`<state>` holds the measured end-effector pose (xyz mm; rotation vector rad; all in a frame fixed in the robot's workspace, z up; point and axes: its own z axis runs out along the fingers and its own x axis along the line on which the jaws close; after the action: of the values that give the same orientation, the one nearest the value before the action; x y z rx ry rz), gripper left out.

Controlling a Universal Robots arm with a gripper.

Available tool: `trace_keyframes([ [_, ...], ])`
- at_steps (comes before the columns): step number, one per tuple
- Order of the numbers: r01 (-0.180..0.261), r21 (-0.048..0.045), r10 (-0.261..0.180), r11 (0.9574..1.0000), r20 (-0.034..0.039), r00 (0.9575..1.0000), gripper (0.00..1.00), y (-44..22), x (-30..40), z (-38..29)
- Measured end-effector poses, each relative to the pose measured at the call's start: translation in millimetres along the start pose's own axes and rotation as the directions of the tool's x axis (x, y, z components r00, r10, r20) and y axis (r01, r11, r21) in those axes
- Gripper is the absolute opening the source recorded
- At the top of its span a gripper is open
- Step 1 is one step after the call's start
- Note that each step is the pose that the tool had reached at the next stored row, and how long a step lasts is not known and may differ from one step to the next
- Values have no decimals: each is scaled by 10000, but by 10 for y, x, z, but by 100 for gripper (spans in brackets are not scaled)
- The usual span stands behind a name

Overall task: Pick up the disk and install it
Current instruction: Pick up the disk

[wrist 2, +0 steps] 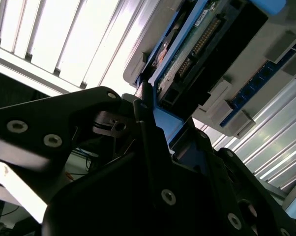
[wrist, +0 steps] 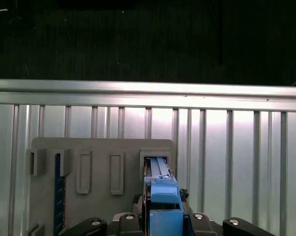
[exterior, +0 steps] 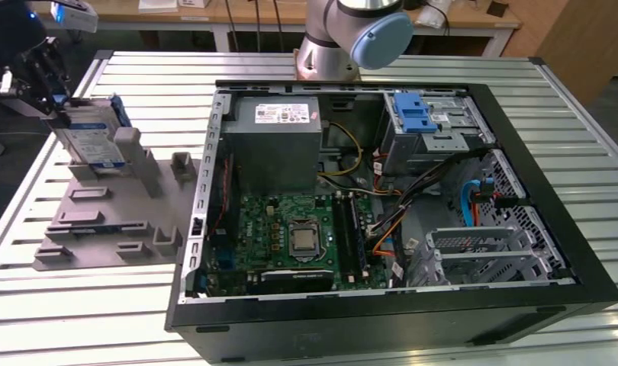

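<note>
The disk (exterior: 90, 139) stands on edge in a slot of the grey fixture plate (exterior: 105, 229) at the exterior view's left, its white-and-blue label facing out. My gripper (exterior: 65, 107) reaches it from the upper left and is shut on its upper end. In the first wrist view the blue rail of the disk (wrist: 162, 189) sits tight between the fingers of the gripper (wrist: 165, 209), above the fixture's slot. The second wrist view shows the disk's (wrist 2: 202, 44) circuit board side and connector, with one thin black finger (wrist 2: 144, 118) against its blue edge.
An open computer case (exterior: 350, 84) lies right of the fixture, holding a grey power-supply box (exterior: 273, 137), a motherboard (exterior: 288, 236) and a metal drive cage with blue latch (exterior: 423, 114). The arm's base (exterior: 350, 38) stands behind it. All rests on a slatted metal table (exterior: 85, 320).
</note>
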<state>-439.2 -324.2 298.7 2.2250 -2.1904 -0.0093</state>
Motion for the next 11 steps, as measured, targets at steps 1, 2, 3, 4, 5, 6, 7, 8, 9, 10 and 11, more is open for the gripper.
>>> trace_keyframes([
  [1,0,-1,0,10000,0,10000,36,0,0,-9],
  [2,-1,0,1,10000,0,10000,36,0,0,-17],
  [3,0,0,0,10000,0,10000,36,0,0,-25],
  [4,0,0,0,10000,0,10000,36,1,0,-33],
  [5,0,1,0,10000,0,10000,36,1,0,-40],
  [6,0,0,0,10000,0,10000,36,1,0,-48],
  [7,0,0,0,10000,0,10000,36,1,0,-55],
  [8,0,0,0,10000,1,10000,36,1,0,-64],
  [9,0,1,0,10000,1,10000,36,1,1,-72],
  [10,0,0,0,10000,0,10000,36,1,1,-80],
  [11,0,0,0,10000,0,10000,36,2,1,-87],
])
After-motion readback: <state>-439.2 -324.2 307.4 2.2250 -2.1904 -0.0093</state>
